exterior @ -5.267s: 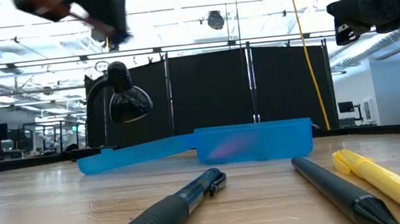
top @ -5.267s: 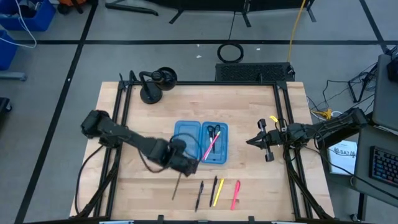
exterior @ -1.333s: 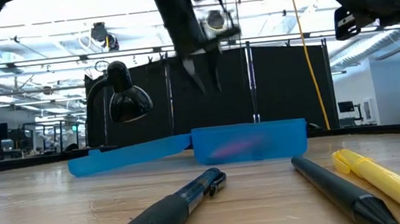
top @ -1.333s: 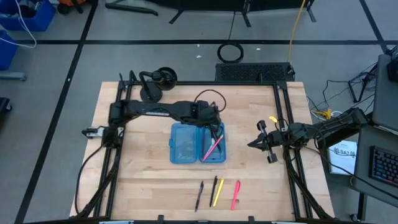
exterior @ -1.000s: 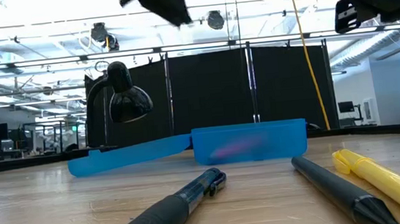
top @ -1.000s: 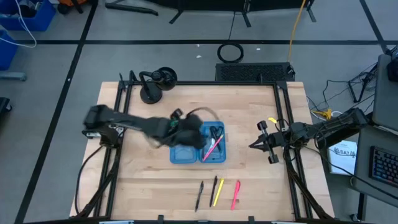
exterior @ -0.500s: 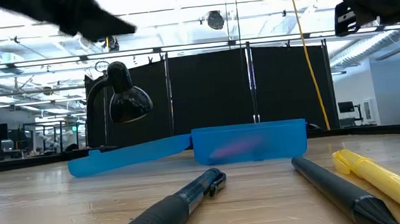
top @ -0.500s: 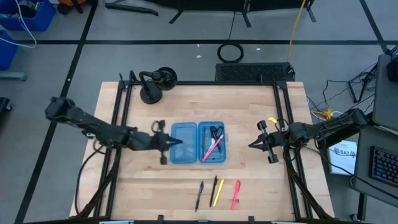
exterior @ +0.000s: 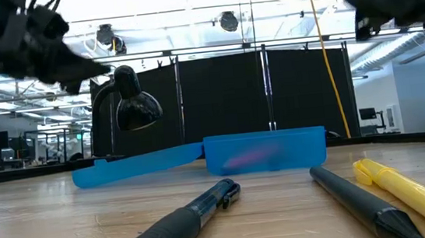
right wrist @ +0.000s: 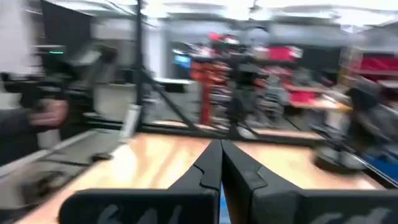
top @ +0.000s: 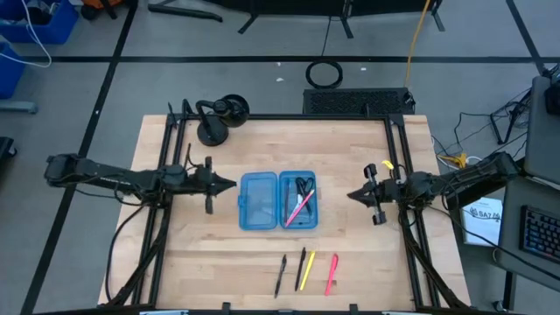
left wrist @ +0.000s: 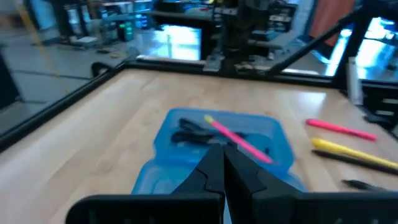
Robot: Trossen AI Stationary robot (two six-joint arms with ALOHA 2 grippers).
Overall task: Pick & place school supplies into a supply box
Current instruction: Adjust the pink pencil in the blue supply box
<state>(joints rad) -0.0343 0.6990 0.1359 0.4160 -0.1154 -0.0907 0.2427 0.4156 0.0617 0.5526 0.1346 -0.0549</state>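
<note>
My left end effector (top: 229, 184) hangs above the tabletop (top: 350, 245), fingers pressed together and empty. Just ahead of it lies the open supply box (top: 280, 200), with scissors (top: 301, 185) and a pink pen (top: 297, 207) in its far half. Beyond the box, my right end effector (top: 351, 195) waits, also pinched together.

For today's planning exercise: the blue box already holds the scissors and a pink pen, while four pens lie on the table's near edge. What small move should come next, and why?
Probably keep the left pincer, shut and empty beside the supply box, where it is and bring the right pincer over to the box's right half, where the scissors and pink pen lie. The right pincer waits shut at the right.
</note>
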